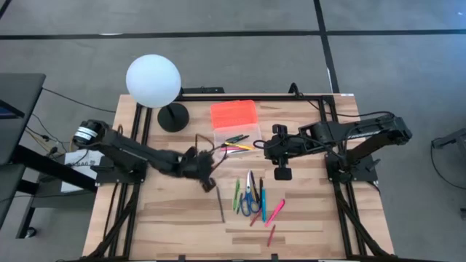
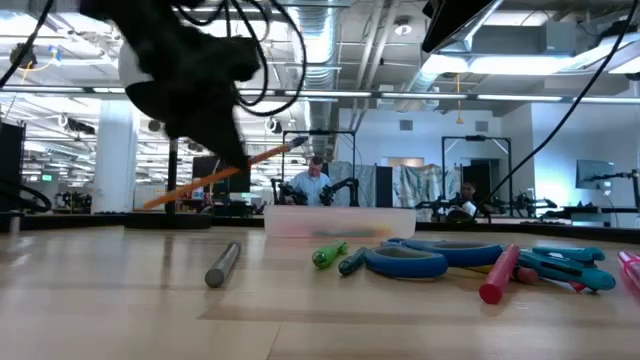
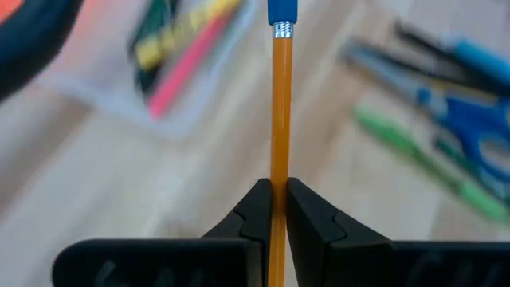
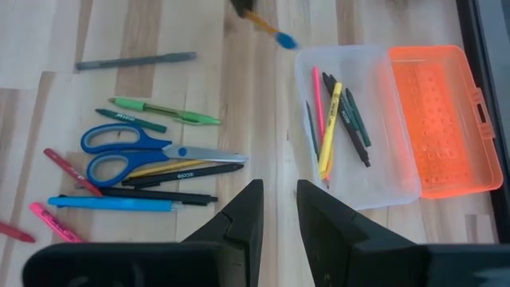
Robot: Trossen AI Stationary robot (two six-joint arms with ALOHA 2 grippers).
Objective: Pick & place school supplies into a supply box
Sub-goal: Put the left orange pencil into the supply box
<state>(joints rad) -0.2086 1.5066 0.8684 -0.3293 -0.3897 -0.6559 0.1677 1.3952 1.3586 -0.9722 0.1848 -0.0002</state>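
Orange pencil (image 3: pixel 279 127) nearest the lens, clamped between the left claw (image 3: pixel 272 209) fingers, raised off the desk (image 1: pixel 175 211) just beside the open box (image 4: pixel 358 135). Right claw (image 4: pixel 277 209) hovers empty, fingers slightly apart, between box and the scissors (image 4: pixel 135 151) pile. Risks, as I judge them: the long pencil is gripped near its middle, so it may pivot, catch the box wall, or drop outside. The arms are close, so contact is possible.

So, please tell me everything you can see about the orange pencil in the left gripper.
The orange pencil is thin and straight, with a silver metal band and a blue eraser tip. The left gripper has its dark fingers shut on it partway along the shaft. It is lifted off the table and tilted, its eraser end pointing toward the clear supply box. Nothing else touches it.
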